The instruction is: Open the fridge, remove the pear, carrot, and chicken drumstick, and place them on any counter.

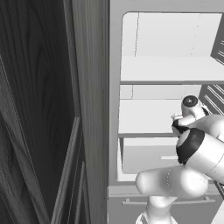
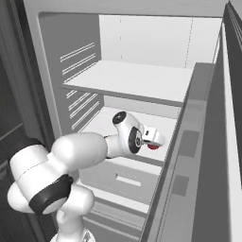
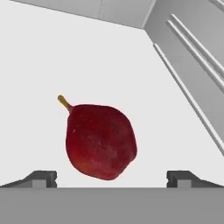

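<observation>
The fridge (image 2: 71, 42) stands open, and my arm reaches in over its middle white shelf (image 2: 101, 125). On that shelf lies the pear (image 3: 99, 142), dark red with a short yellow stem pointing up-left in the hand view. A sliver of the pear (image 2: 152, 147) peeks out under my hand. My gripper (image 3: 111, 176) is open, its two fingertips (image 3: 43, 177) set wide to either side of the pear's near end without touching it. In the right base view my gripper (image 2: 156, 141) sits low over the shelf's right part. The carrot, the chicken drumstick and the counter are out of view.
The fridge door (image 2: 189, 156) hangs open on the right, close beside my hand. An upper shelf (image 2: 134, 78) lies above the arm and a drawer (image 2: 122, 179) below. Dark wood cabinets (image 1: 39, 109) rise left of the fridge frame (image 1: 114, 87).
</observation>
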You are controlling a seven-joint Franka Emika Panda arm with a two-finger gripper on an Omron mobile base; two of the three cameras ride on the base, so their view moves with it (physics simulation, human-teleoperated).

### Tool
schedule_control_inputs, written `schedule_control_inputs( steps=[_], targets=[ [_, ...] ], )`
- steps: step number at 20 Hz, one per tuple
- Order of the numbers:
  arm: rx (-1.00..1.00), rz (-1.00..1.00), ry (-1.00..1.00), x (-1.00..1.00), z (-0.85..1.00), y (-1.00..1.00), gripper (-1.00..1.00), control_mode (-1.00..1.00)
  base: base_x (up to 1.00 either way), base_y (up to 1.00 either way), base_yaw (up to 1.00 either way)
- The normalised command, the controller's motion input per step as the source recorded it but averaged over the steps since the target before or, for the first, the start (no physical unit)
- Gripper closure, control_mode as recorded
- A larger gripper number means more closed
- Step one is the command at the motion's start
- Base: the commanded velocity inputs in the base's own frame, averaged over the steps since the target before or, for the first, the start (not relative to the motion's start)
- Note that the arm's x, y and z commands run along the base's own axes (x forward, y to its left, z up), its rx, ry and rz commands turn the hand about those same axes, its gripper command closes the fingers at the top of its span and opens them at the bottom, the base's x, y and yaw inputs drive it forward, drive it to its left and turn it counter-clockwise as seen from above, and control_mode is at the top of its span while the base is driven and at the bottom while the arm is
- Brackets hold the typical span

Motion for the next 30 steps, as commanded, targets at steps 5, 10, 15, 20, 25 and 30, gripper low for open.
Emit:
schedule_control_inputs(
  steps=[5, 10, 15, 20, 25, 30],
  targets=[
    [0.00, 0.01, 0.00, 0.02, -0.30, -0.23, -1.00, -1.00, 0.00, 0.00, 0.00],
    [0.00, 0.01, 0.00, 0.20, -0.19, -0.09, -1.00, -1.00, 0.00, 0.00, 0.00],
    [0.00, 0.05, -0.01, 0.46, -0.02, 0.00, -1.00, -1.00, 0.00, 0.00, 0.00],
    [0.00, 0.04, -0.01, 0.37, 0.00, 0.00, -1.00, -1.00, 0.00, 0.00, 0.00],
    [0.00, 0.00, 0.00, 0.03, -0.07, -0.01, 1.00, -1.00, 0.00, 0.00, 0.00],
    [0.00, 0.04, -0.13, -0.19, 0.01, 0.00, 1.00, -1.00, 0.00, 0.00, 0.00]
  ],
)
